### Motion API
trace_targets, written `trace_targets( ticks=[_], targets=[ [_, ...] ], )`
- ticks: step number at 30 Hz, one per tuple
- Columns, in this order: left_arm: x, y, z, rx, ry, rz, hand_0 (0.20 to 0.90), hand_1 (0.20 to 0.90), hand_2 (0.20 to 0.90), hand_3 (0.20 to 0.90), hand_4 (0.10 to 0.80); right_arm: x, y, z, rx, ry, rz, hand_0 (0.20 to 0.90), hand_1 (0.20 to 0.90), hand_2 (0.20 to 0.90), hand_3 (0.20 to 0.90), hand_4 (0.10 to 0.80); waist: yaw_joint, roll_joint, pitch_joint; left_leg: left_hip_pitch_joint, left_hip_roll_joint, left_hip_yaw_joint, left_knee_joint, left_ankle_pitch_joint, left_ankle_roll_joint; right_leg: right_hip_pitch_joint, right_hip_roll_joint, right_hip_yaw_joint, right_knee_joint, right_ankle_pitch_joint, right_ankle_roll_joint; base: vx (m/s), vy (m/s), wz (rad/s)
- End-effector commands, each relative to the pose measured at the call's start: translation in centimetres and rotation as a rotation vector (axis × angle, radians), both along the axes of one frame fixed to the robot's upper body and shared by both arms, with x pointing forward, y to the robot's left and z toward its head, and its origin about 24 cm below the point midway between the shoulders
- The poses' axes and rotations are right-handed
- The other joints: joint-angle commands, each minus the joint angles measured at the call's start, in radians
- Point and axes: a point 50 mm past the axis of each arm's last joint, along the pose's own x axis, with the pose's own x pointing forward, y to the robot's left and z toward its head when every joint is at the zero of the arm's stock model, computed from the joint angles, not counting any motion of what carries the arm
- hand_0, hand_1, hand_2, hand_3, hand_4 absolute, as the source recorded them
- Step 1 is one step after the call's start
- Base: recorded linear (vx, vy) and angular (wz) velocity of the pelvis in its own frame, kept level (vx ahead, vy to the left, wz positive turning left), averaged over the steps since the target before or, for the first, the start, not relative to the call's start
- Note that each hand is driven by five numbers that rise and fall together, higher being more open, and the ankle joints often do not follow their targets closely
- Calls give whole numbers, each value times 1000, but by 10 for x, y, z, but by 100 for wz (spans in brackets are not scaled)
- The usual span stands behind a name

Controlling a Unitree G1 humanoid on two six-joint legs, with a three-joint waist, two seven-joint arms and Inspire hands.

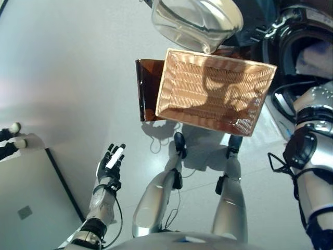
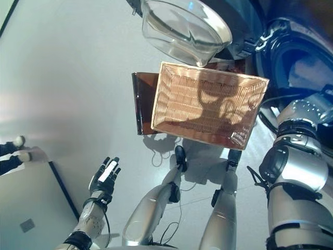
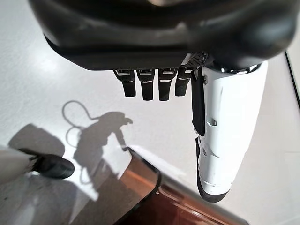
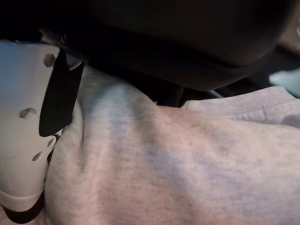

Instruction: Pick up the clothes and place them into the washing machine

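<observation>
Two hands, two different situations. At the lower left of the head views the dark left hand (image 1: 111, 162) with its white thumb cover hangs over the pale glossy floor (image 1: 67, 67), fingers straight and holding nothing; its wrist view shows floor and a corner of the brown translucent panel (image 3: 154, 197) past them. The right arm reaches from the right edge into the dark round drum opening of the washing machine (image 1: 304, 49) at the upper right, where pale cloth shows inside. Up close, the right hand (image 4: 28, 122) presses against the light grey knitted garment (image 4: 178, 173) — the fingers are hidden by the fabric, so I cannot tell whether they grip it. Centre frame sits the rectangular woven wicker basket (image 1: 177, 65), resting on the brown panel, with the machine's clear domed glass door (image 1: 195, 21) open above it.
</observation>
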Motion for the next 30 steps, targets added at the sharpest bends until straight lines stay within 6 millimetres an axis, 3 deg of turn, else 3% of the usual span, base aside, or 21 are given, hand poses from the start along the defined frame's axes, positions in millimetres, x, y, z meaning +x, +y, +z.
trace_targets(
  ticks=[1, 3, 7, 14, 15, 16, 30],
  targets=[
    [-21, 27, -4, 88, 26, 67, 900, 900, 900, 900, 800, -44, -23, 82, -307, -179, -266, 200, 200, 200, 200, 300, 29, 73, -104, -29, -4, -61, -8, -4, -86, -15, 51, -3, 137, -134, 34, 0, 0, 0],
    [-21, 28, -4, 91, 26, 69, 900, 900, 900, 900, 800, -46, -24, 89, -311, -196, -280, 200, 200, 200, 200, 300, 31, 75, -107, -33, -4, -61, -8, -4, -87, -20, 50, -2, 140, -136, 34, 0, 0, 0],
    [-20, 32, -1, 112, 18, 78, 900, 900, 900, 900, 800, -57, -20, 126, -376, -234, -310, 200, 200, 200, 200, 300, 40, 67, -108, -54, 1, -62, -8, 4, -86, -52, 53, 0, 151, -133, 33, 5, -27, 0],
    [-18, 32, 2, 116, 13, 84, 900, 900, 900, 900, 800, -65, -20, 140, -371, -183, -336, 200, 200, 200, 200, 300, 38, 65, -106, -68, 7, -59, -8, -5, -85, -72, 57, 1, 156, -137, 34, 0, 0, 0],
    [-18, 32, 2, 123, 13, 81, 900, 900, 900, 900, 800, -64, -23, 138, -375, -124, -330, 252, 252, 252, 252, 337, 37, 62, -106, -69, 9, -58, -8, -4, -85, -73, 58, 0, 155, -136, 34, 0, 0, 0],
    [-18, 34, 3, 133, 17, 79, 900, 900, 900, 900, 800, -64, -27, 137, -373, -39, -320, 900, 900, 900, 900, 800, 37, 59, -106, -69, 9, -57, -8, -5, -85, -73, 59, 0, 156, -135, 34, -39, -6, 3],
    [-19, 45, 12, 171, -3, 63, 900, 900, 900, 900, 800, -49, -41, 116, -500, 624, -210, 900, 900, 900, 900, 800, 31, 49, -110, -54, 6, -42, -8, -2, -78, -57, 61, -8, 143, -120, 34, -25, 2, 0]
  ],
)
